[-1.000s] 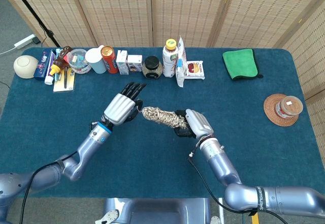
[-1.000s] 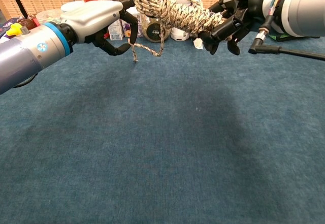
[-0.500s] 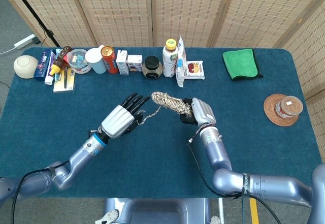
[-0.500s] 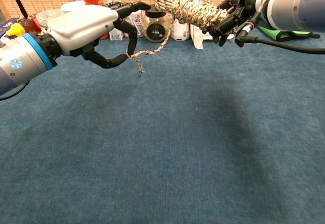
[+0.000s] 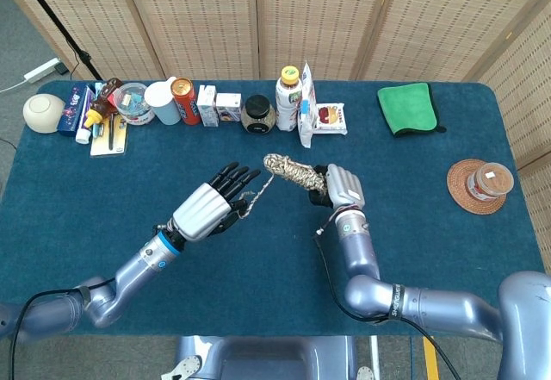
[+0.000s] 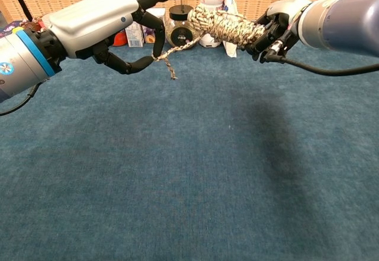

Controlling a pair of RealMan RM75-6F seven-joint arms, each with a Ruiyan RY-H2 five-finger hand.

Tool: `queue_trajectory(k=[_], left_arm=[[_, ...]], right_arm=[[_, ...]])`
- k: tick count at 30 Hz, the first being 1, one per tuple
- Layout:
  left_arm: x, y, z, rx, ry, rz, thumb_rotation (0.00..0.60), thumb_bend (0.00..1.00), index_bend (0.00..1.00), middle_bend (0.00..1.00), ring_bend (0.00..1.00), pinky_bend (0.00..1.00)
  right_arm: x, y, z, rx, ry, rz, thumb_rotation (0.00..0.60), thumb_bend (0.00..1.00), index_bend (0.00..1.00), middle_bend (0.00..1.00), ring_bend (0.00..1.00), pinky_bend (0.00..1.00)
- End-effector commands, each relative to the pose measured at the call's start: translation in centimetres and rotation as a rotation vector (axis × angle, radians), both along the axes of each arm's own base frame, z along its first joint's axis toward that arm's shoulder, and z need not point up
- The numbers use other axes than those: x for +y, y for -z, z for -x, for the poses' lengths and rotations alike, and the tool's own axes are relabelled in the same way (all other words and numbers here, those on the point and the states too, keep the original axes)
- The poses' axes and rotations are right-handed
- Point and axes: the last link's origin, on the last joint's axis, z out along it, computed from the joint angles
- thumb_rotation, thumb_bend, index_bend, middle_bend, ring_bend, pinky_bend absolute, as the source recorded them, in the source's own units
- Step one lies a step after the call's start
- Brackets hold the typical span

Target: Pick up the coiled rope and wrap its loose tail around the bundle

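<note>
The coiled rope bundle [image 5: 293, 171] [image 6: 228, 26], beige with dark flecks, hangs above the blue table [image 5: 413, 225]. My right hand [image 5: 341, 187] [image 6: 278, 23] grips its right end. The loose tail [image 5: 256, 192] [image 6: 175, 50] runs left and down from the bundle's left end to my left hand [image 5: 209, 210] [image 6: 103, 24]. That hand pinches the tail between thumb and a finger, its other fingers stretched out. A short frayed end dangles below the pinch.
Along the back edge stand a bowl [image 5: 43, 112], cans and bottles, a dark jar [image 5: 258, 113] [image 6: 180, 31], a juice bottle [image 5: 287, 97] and a snack bag [image 5: 306, 104]. A green cloth [image 5: 407, 108] and a coaster with a cup [image 5: 479, 185] lie at the right.
My right hand carried the bundle farther from me and to the right. My left hand pulled back toward me, and the tail now stretches between the two hands.
</note>
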Motion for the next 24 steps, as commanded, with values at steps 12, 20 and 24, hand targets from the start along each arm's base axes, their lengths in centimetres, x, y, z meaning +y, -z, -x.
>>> queue_trajectory(k=[12,20,24], left_arm=[[-1.5,-0.2,-0.6,-0.009,0.040,0.031,0.600,0.43,0.65,0.00,0.00,0.00],[-1.7,-0.4,-0.8,-0.012,0.046,0.033,0.600,0.43,0.65,0.00,0.00,0.00],[-1.4,-0.3,-0.9,-0.011,0.034,0.030,0.600,0.43,0.65,0.00,0.00,0.00]], right_arm=[[-1.3,0.7,1.1,0.048,0.061,0.024,0.600,0.81,0.64,0.64,0.52,0.72],[-1.8,0.7,1.7,0.051,0.086,0.031,0.600,0.81,0.64,0.64,0.52,0.72],[-1.7,0.6,1.7,0.051,0.083,0.029,0.600,0.81,0.64,0.64,0.52,0.72]])
